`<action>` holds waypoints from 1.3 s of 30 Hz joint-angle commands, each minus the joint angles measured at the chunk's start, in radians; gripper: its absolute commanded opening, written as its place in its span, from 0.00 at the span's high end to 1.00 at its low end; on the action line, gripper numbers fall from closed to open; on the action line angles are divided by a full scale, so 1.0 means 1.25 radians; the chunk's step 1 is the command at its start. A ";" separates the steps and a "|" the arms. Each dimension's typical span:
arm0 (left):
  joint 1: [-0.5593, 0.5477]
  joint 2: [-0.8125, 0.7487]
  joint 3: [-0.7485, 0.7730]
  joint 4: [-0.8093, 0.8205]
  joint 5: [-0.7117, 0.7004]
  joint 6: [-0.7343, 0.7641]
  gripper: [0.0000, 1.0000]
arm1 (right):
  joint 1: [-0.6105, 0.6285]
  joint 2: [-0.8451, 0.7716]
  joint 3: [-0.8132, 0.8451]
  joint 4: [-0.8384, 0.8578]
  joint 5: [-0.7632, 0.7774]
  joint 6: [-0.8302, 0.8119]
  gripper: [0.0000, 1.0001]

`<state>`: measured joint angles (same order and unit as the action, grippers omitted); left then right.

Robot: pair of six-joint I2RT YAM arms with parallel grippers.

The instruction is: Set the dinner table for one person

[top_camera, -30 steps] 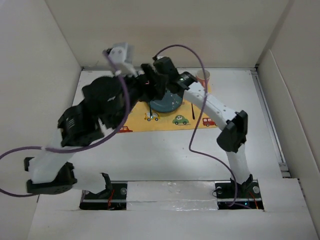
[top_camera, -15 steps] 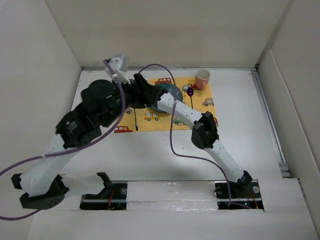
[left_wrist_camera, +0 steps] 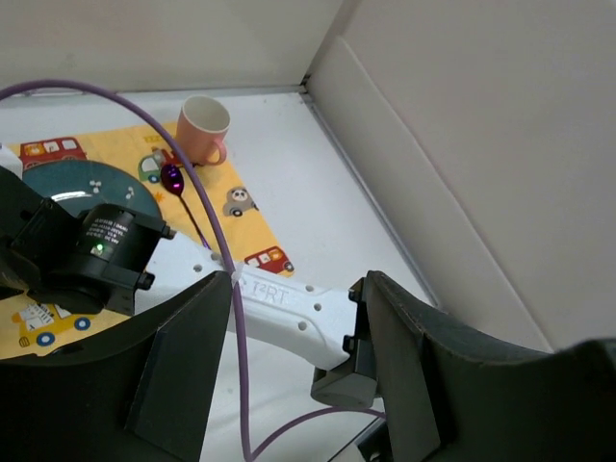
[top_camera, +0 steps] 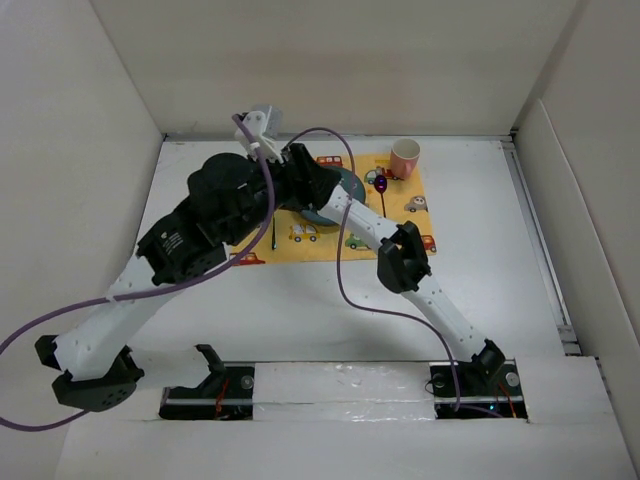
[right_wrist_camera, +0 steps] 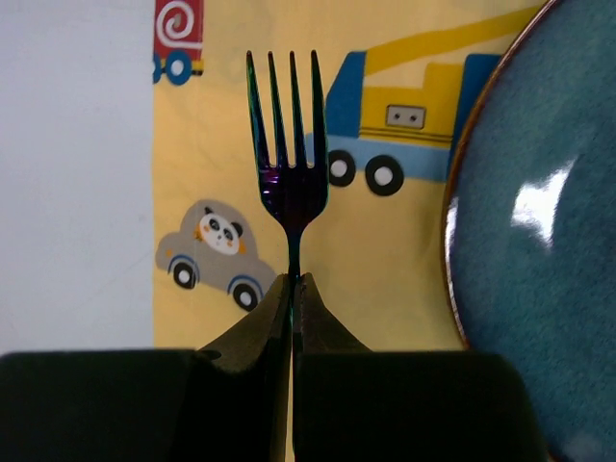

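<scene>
So this looked like the fork step. The right gripper (right_wrist_camera: 294, 284) had its jaws pinched all the way onto the fork (right_wrist_camera: 291, 183), clamped on the handle with the tines pointing away from the wrist. The fork sat over the strip of mat (right_wrist_camera: 385, 241) between the plate (right_wrist_camera: 539, 241) and the mat's edge, with bare table (right_wrist_camera: 77, 192) just past that edge. I couldn't tell whether it was touching the mat or hanging just above it.

The left gripper (left_wrist_camera: 294, 289) was about half open with nothing in it, up high over the scene and looking down at the cup (left_wrist_camera: 204, 123) and spoon (left_wrist_camera: 173, 178).

The table itself ran under everything, from the arm bases to the far wall; the mat lay on its far middle part.

My guess for the next move: get the fork flat on the mat, just beside the plate and not on its rim; open the jaws a little; then back straight off so the handle doesn't get dragged crooked.

Count as far as I could see:
- one mat
- one plate
- one fork
- one spoon
- one cup, near the mat's far corner
- no knife that I could spot
</scene>
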<state>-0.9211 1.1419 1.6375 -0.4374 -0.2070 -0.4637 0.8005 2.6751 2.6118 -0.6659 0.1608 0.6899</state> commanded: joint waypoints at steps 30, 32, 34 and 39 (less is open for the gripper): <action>0.002 0.058 0.014 0.080 -0.062 0.035 0.45 | -0.042 -0.084 0.014 0.118 -0.072 -0.043 0.60; 0.002 0.062 0.062 0.040 -0.102 0.057 0.44 | -0.042 -0.130 -0.020 0.131 -0.081 -0.054 0.55; 0.032 0.060 0.105 0.014 -0.124 0.075 0.41 | -0.042 -0.216 -0.058 0.146 -0.093 -0.073 0.49; 0.064 -0.008 0.077 -0.065 -0.184 0.056 0.32 | -0.042 -0.451 -0.341 0.190 -0.136 -0.089 0.32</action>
<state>-0.8513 1.2060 1.7248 -0.4637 -0.3531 -0.3981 0.7509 2.3180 2.2993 -0.5243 0.0208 0.6094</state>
